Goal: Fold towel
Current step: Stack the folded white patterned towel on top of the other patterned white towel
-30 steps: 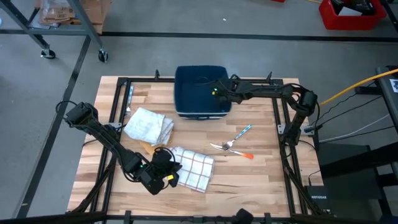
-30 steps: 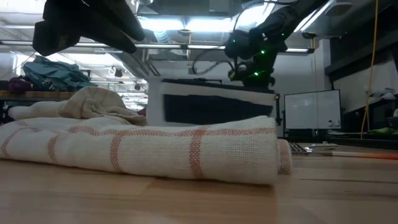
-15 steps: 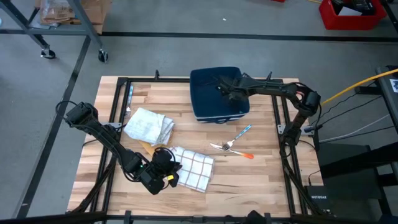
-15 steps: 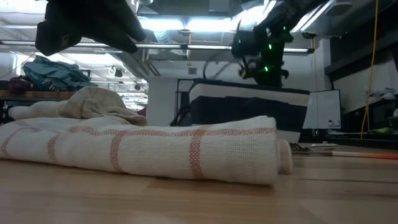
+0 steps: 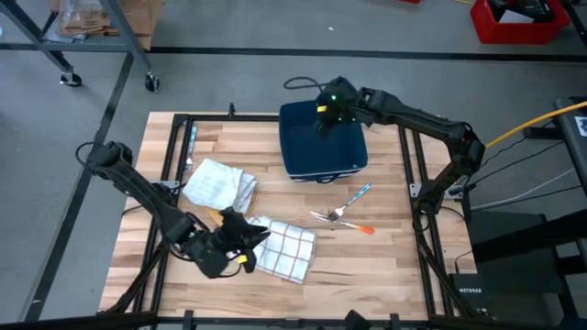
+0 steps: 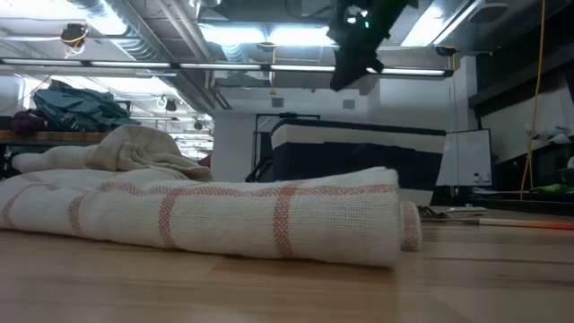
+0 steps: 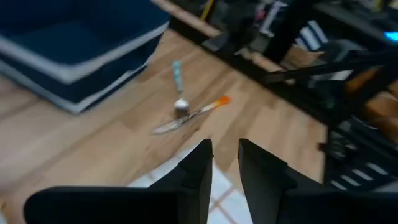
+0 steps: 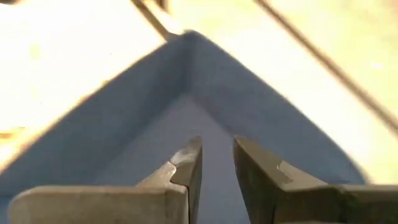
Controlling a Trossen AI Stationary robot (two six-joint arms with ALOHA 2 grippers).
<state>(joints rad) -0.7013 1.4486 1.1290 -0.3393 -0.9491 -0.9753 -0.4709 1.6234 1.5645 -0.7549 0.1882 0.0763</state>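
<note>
The checked towel [image 5: 282,249] is seen folded near the table's [image 5: 385,266] front edge. The left gripper [image 5: 246,240] is held at its left end, the right gripper [image 5: 323,115] above the blue bin [image 5: 321,151]; both jaws slightly parted, empty.

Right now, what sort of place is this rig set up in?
Most likely a workshop or robotics lab: bare concrete floor around the table, exposed ceiling ducts with strip lights, and a wheeled metal frame beside it.
</note>
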